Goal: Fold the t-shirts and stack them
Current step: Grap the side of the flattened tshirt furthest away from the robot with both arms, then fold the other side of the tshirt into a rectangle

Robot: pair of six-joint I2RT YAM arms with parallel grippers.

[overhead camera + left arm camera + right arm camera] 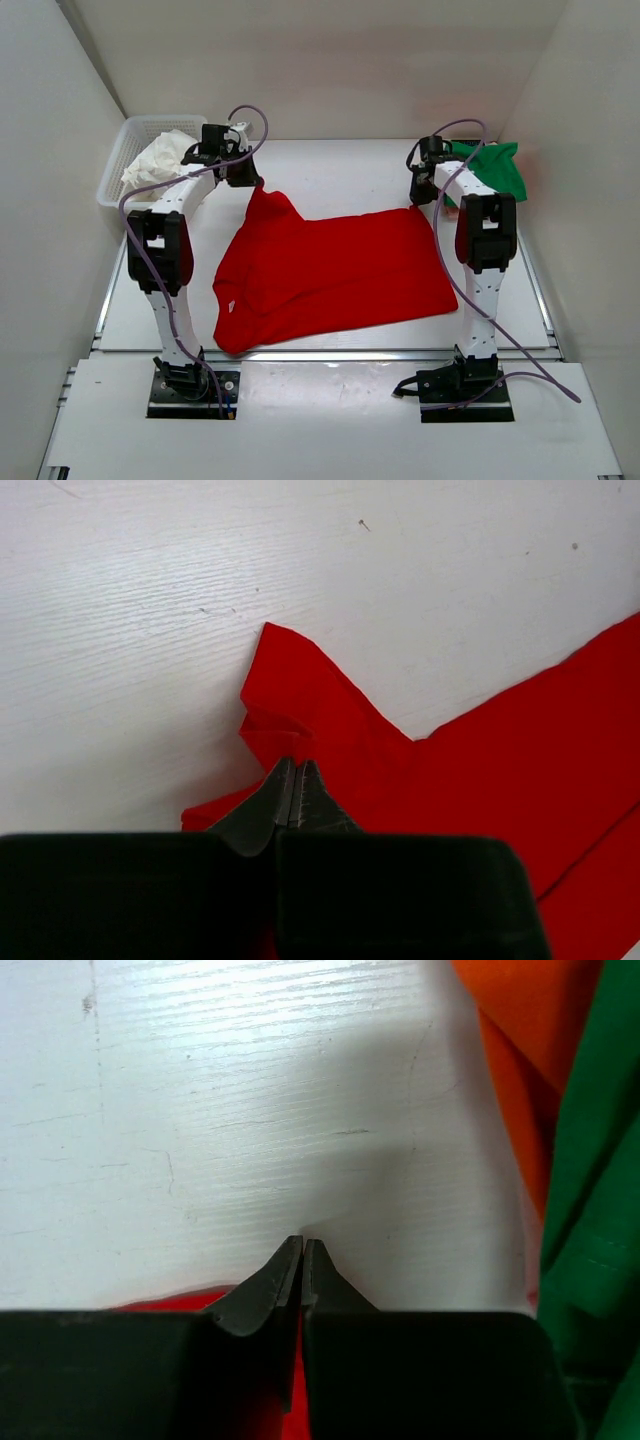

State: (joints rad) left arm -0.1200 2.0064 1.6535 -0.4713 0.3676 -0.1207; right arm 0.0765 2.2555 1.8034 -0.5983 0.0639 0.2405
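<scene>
A bright red t-shirt (pixel 330 265) lies spread across the middle of the table. My left gripper (pixel 255 183) is shut on its far left corner, which rises in a peak toward the jaws. In the left wrist view the gripper (pixel 296 763) pinches a bunched fold of the red cloth (pixel 500 760). My right gripper (pixel 418 200) is at the shirt's far right corner. In the right wrist view the gripper (pixel 303 1241) is shut, with red cloth (pixel 165 1304) between and behind the fingers. A green t-shirt (pixel 497 168) lies at the far right, on an orange one (pixel 530 1020).
A white mesh basket (pixel 118 150) holding pale cloth (pixel 155 160) stands at the far left, just left of my left arm. White walls close in the table on the left, right and back. The green cloth (pixel 600 1160) lies close to the right of my right gripper.
</scene>
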